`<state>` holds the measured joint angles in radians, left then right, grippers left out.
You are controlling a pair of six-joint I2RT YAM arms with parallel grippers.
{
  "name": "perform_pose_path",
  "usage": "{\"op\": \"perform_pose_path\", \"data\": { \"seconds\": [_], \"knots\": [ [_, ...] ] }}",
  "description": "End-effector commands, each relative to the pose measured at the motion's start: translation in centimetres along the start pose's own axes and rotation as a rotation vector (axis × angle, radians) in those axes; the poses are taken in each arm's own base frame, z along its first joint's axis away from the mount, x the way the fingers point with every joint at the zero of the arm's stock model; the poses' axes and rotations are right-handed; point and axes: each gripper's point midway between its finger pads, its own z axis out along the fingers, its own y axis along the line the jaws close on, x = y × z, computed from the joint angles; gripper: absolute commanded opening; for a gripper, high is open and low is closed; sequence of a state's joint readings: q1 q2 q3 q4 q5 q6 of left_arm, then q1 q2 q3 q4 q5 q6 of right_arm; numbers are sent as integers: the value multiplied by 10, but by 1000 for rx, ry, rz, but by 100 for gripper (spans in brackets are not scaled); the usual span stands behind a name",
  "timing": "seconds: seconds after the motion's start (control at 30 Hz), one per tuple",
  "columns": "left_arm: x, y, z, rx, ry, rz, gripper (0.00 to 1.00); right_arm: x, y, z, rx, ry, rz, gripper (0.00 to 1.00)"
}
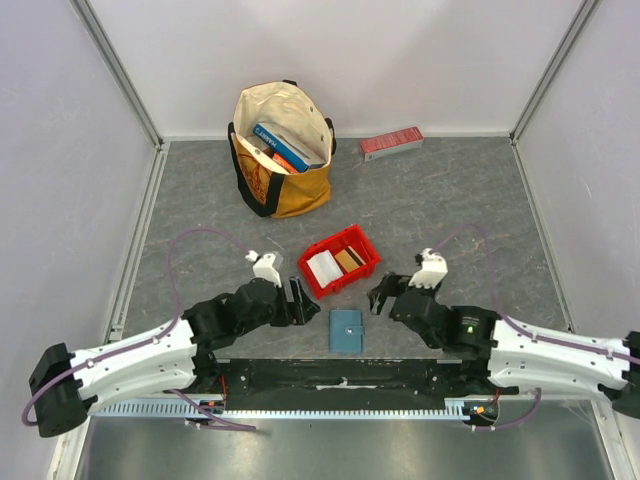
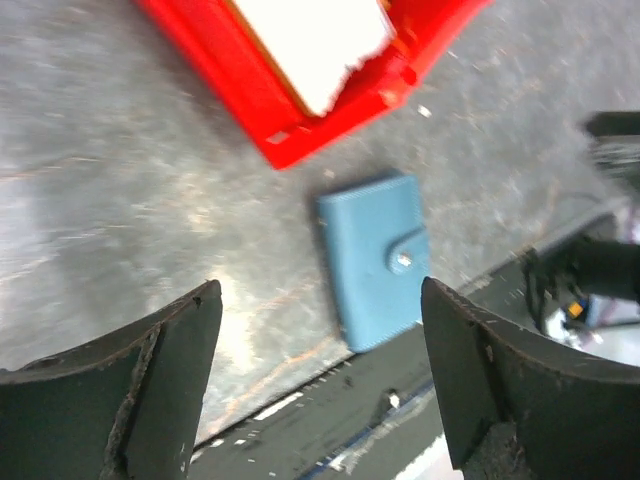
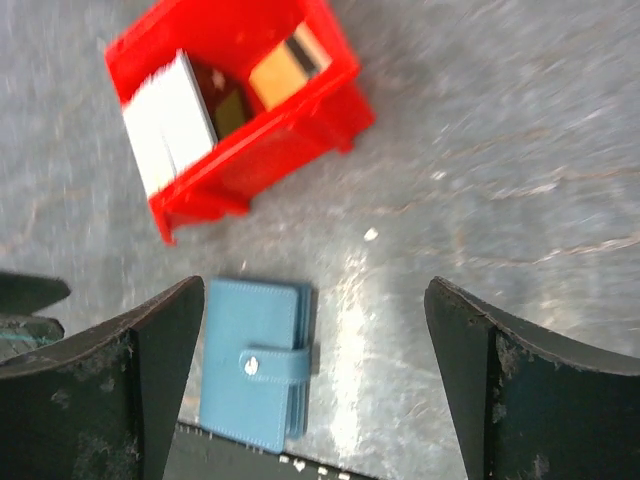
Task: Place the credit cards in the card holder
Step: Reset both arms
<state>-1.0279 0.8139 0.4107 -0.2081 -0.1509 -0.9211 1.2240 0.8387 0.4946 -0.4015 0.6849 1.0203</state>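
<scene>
Card holder (image 1: 346,330): teal, closed, tab snapped shut; lies flat on the surface (image 1: 450,200) just nearside of the red bin (image 1: 352,281), not touching it, long axis pointing toward the bin. Credit cards (image 1: 325,268): white and tan, inside the bin. Left hand (image 1: 298,298), right hand (image 1: 383,293): flanking the bin's near corner, both spread wide, holding nothing. Step, as judged: unsnap the tab first, one hand pinning the holder flat.

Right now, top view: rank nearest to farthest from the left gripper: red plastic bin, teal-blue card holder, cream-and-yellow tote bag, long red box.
From the left gripper:
1. Red plastic bin, just ahead-right, and teal-blue card holder, right and slightly back: too close to call.
2. Cream-and-yellow tote bag, far ahead.
3. Long red box, far ahead-right.
</scene>
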Motion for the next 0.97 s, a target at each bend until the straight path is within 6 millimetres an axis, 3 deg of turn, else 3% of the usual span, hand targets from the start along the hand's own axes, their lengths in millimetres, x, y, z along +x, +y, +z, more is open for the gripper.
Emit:
{"op": "perform_pose_path", "data": {
  "seconds": [0.0,0.13,0.2,0.3,0.4,0.57,0.67,0.77,0.93],
  "knots": [
    [-37,59,-19,-302,-151,62,87,-50,-45,-9,158,-187,8,98],
    [-73,80,-21,-318,-186,15,87,-97,-63,-18,258,-280,-15,98],
    [-97,100,-28,-345,-231,-50,87,-113,-79,-15,341,-282,-47,98],
    [-124,110,-37,-362,-325,-75,87,-128,-109,4,445,-223,-69,98],
    [-142,121,-44,-444,-398,-113,89,-143,-147,21,481,-209,29,98],
    [-146,138,-50,-572,-408,-147,91,-160,-204,19,697,-392,59,98],
    [-146,148,-53,-634,-421,-163,91,-146,-227,20,782,-422,1,98],
    [-143,154,-51,-651,-425,-172,89,-153,-229,21,793,-451,-64,98],
    [-147,156,-53,-656,-460,-170,87,-143,-242,29,789,-554,-121,98]
  ]
}}
